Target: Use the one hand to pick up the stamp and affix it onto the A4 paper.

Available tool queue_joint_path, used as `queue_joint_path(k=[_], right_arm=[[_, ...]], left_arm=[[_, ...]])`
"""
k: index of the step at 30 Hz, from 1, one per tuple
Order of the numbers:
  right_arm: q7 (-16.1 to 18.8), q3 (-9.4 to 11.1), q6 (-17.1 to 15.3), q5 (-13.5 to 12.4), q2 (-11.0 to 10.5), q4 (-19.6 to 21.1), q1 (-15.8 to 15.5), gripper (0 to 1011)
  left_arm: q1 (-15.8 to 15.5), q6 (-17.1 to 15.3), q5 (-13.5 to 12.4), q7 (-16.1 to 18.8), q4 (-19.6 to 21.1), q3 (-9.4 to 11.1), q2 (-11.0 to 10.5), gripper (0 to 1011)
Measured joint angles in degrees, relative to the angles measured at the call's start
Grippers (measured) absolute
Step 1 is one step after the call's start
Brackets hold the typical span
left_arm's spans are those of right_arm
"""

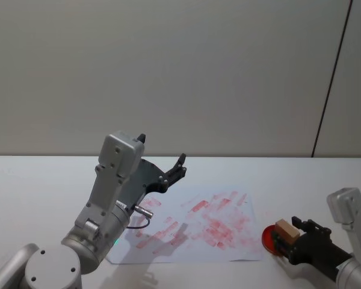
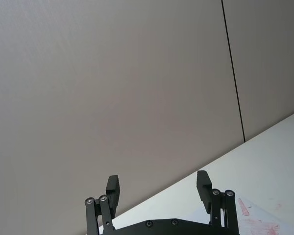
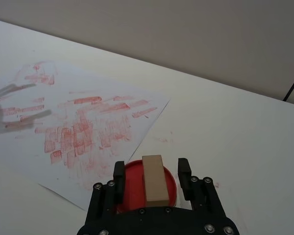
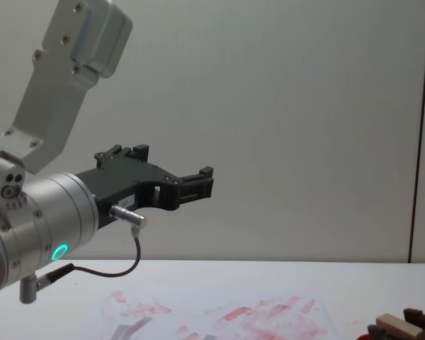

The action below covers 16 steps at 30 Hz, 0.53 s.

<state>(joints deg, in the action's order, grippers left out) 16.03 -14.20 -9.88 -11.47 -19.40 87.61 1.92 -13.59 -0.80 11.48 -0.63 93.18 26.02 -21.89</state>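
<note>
Stamp (image 3: pixel 154 178) between right gripper (image 3: pixel 151 174) fingers, over red pad (image 3: pixel 137 186).

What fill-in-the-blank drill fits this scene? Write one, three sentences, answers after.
1. The stamp stands on a round pad coloured ____.
2. The right gripper has one of its fingers on each side of the stamp, and the pad lies just off the ____.
3. The left gripper hangs raised and open, holding ____.

Answers: red; paper; nothing

stamp (image 1: pixel 286 228) on ink pad (image 1: pixel 269 238), right of A4 paper (image 1: pixel 198 232)
</note>
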Motion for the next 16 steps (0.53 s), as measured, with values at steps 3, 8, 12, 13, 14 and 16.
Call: queue_joint_path(k=[3,8,12,13,14,16], right_arm=[[-0.15,0.05,0.37,-0.40,0.07,0.45,0.07,684],[-0.89,0.27,1.28,-1.36,0.19,2.03,0.18,850],[-1.59,0.41,1.80,-2.03,0.40,3.39,0.31,947],[-1.72,0.44,1.91,-2.16,0.44,3.62,0.33,966],[-1.94,0.48,2.03,-2.34,0.49,3.99,0.38,991],[-2.16,0.51,2.16,-2.53,0.55,4.33,0.42,1001]], left_arm=[[0.00,0.00,0.00,0.00,0.00,0.00,0.00,1002],[0.00,0.00,0.00,0.00,0.00,0.00,0.00,1002],[0.00,0.00,0.00,0.00,0.00,0.00,0.00,1002],[0.00,0.00,0.00,0.00,0.00,0.00,0.00,1002],[0.00,0.00,0.00,0.00,0.00,0.00,0.00,1002],[0.00,0.00,0.00,0.00,0.00,0.00,0.00,1003]])
